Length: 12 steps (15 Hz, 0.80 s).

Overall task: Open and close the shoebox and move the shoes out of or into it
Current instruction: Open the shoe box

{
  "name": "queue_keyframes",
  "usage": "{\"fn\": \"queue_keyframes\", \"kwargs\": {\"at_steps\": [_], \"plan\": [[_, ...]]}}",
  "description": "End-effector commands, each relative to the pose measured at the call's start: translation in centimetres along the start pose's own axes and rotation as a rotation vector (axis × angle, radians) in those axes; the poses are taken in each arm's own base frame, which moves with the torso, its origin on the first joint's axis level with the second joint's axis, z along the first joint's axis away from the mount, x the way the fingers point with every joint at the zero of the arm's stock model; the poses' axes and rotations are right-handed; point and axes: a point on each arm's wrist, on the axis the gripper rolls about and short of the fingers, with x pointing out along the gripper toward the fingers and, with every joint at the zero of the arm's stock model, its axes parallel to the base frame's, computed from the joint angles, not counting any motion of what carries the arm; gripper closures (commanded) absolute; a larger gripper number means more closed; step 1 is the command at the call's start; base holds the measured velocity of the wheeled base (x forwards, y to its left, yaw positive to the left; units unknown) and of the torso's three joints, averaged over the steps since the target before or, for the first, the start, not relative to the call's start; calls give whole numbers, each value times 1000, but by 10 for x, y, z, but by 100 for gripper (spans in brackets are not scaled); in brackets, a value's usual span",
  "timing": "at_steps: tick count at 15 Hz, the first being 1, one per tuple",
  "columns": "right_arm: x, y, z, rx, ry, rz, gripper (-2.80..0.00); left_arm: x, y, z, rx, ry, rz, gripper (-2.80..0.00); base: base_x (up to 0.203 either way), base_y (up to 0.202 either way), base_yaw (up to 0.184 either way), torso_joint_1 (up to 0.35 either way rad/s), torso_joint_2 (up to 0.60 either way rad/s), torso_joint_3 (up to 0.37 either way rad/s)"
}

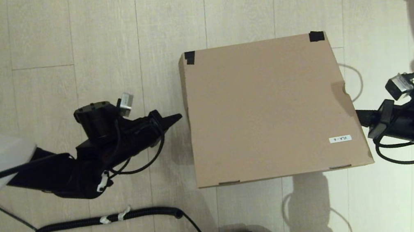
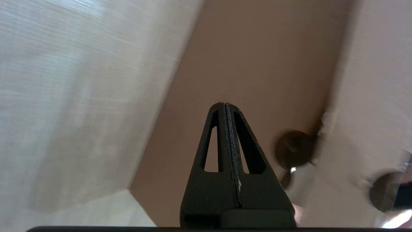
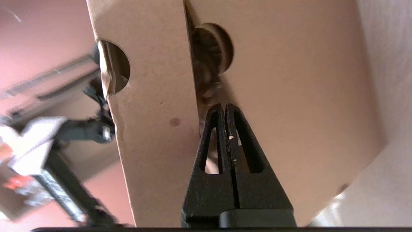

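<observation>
Your right gripper (image 3: 225,108) has its black tapered fingers pressed together with nothing between them, the tips set right at the seam where the lid flap overlaps the side wall of the large plain brown cardboard shoebox (image 1: 268,108), just under a round finger hole in that wall. In my judgement that placement is deliberate: a closed, narrow tip can slip under the flap edge and lever the lid up. In the head view the same gripper (image 1: 360,116) sits at the middle right of the frame, touching or all but touching the box's right edge (contact itself is hard to confirm there), with the arm reaching in low and nearly level from the right border.

Your left gripper (image 1: 178,117) is likewise closed tight on nothing, its point aimed at the box's left wall from centre left of the frame and stopping just short of it; the arm stretches in horizontally from the left. It looks placed to brace the box against sliding.

The shoebox lies flat on the pale wood-plank floor (image 1: 102,33), lid on top, black tape patches on its two upper corners and a small white label (image 1: 340,139) toward the lower right. The shoes are not visible.
</observation>
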Motion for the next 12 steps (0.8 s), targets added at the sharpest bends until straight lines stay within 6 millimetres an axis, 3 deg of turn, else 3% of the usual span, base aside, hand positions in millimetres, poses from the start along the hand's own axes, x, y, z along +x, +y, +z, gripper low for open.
{"fn": "queue_keyframes", "kwargs": {"at_steps": [1, 4, 7, 9, 12], "plan": [[-4, 14, 3, -17, -10, 18, 0, -9, -13, 8, 13, -23, -22, 0, 0, 0, 0, 0, 0, 0], [-7, 31, 12, -26, -31, 41, 0, -19, -27, 17, 21, -36, -27, 0, 0, 0, 0, 0, 0, 0], [-10, 64, 29, -7, -60, 98, 0, -35, -43, 24, 31, -51, -37, 0, 0, 0, 0, 0, 0, 0], [-11, 85, 40, 14, -76, 140, 0, -50, -54, 24, 33, -54, -40, 0, 0, 0, 0, 0, 0, 0], [-9, 95, 50, 3, -84, 169, 0, -72, -72, 14, 31, -37, -56, 0, 0, 0, 0, 0, 0, 0]]}}
